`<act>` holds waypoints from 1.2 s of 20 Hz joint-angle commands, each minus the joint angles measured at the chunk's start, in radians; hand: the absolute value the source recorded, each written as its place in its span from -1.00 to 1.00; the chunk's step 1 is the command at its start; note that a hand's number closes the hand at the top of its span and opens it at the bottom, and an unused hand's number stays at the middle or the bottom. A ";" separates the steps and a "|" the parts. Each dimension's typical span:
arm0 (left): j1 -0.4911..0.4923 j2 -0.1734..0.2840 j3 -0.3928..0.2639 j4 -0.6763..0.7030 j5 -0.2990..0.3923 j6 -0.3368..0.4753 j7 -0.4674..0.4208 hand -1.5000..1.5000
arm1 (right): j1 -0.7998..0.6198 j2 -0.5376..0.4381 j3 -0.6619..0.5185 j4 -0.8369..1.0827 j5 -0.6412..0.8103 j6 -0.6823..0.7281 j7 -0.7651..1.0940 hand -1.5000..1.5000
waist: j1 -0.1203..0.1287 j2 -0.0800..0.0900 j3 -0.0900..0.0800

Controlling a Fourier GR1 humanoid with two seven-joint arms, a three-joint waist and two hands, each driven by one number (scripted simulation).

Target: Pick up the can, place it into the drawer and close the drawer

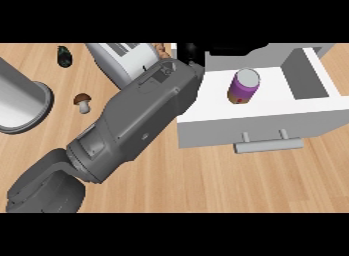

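Note:
A purple can (244, 86) with a grey lid lies inside the open white drawer (310, 107) at the right of the head view. The drawer's grey handle (269, 145) faces the near side. One grey forearm (144, 112) rises from the lower left to the top middle. Its black left hand (187, 52) shows just past the drawer's far left corner, apart from the can, mostly hidden by the forearm. The right hand does not show.
A large grey cylinder (14, 100) stands at the left. A small brown mushroom (83, 102) lies beside it. A dark small object (63, 56) sits at the back left. A white and grey appliance (125, 57) is partly hidden behind the forearm.

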 commanded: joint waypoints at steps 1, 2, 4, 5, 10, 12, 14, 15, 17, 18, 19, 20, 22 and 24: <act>-0.016 0.000 0.010 0.014 0.011 -0.014 -0.031 -1.00 | -0.003 0.023 0.021 -0.070 0.115 0.030 -0.080 -1.00 | 0.018 -0.007 0.000; -0.039 0.000 -0.010 -0.004 0.022 0.007 -0.026 -1.00 | -0.041 0.017 0.090 -0.092 0.187 0.033 -0.064 -1.00 | 0.008 0.002 0.000; -0.021 0.000 -0.004 -0.012 0.025 0.000 -0.042 -1.00 | -0.084 -0.004 0.098 -0.101 0.268 0.001 -0.054 -1.00 | 0.034 -0.003 -0.001; -0.030 0.000 0.003 0.010 0.027 -0.020 -0.054 -1.00 | -0.115 -0.034 0.114 -0.080 0.288 0.010 -0.056 -1.00 | 0.032 0.002 -0.001; -0.028 0.000 0.000 0.000 0.045 0.021 -0.058 -1.00 | -0.172 -0.004 0.239 -0.016 0.549 -0.005 -0.132 -1.00 | 0.051 -0.004 0.000; -0.046 0.000 -0.014 -0.043 0.057 0.037 -0.033 -1.00 | -0.250 -0.002 0.338 0.009 0.674 -0.042 -0.104 -1.00 | 0.070 -0.004 -0.001; -0.050 0.000 0.011 -0.028 0.049 0.003 -0.011 -1.00 | -0.258 0.012 0.396 0.031 0.778 -0.070 -0.119 -1.00 | 0.082 -0.010 -0.002; -0.047 0.000 0.007 -0.008 0.053 0.026 -0.027 -1.00 | -0.258 0.018 0.430 0.050 0.829 -0.082 -0.152 -1.00 | 0.066 -0.007 -0.001; -0.017 0.000 -0.004 -0.044 0.040 0.020 -0.029 -1.00 | -0.321 0.000 0.482 0.104 0.914 -0.111 -0.141 -1.00 | 0.082 -0.012 -0.002; -0.007 0.000 0.014 -0.031 0.040 0.006 -0.034 -1.00 | -0.364 -0.013 0.469 0.158 0.926 -0.135 -0.153 -1.00 | 0.080 -0.012 -0.002; -0.011 0.000 0.004 -0.035 0.045 0.022 -0.030 -1.00 | -0.403 0.001 0.519 0.203 0.980 -0.159 -0.142 -1.00 | 0.079 -0.010 -0.002; -0.048 0.000 0.000 -0.024 0.042 0.056 0.001 -1.00 | -0.410 0.006 0.559 0.227 1.018 -0.172 -0.163 -1.00 | 0.077 -0.011 -0.001; 0.015 0.000 0.021 -0.050 0.024 0.016 -0.027 -1.00 | -0.453 0.004 0.575 0.303 1.089 -0.224 -0.178 -1.00 | 0.097 -0.016 -0.002; -0.021 0.008 0.000 -0.068 0.000 0.063 0.032 -1.00 | -0.483 -0.010 0.607 0.359 1.168 -0.252 -0.179 -1.00 | 0.105 -0.020 -0.002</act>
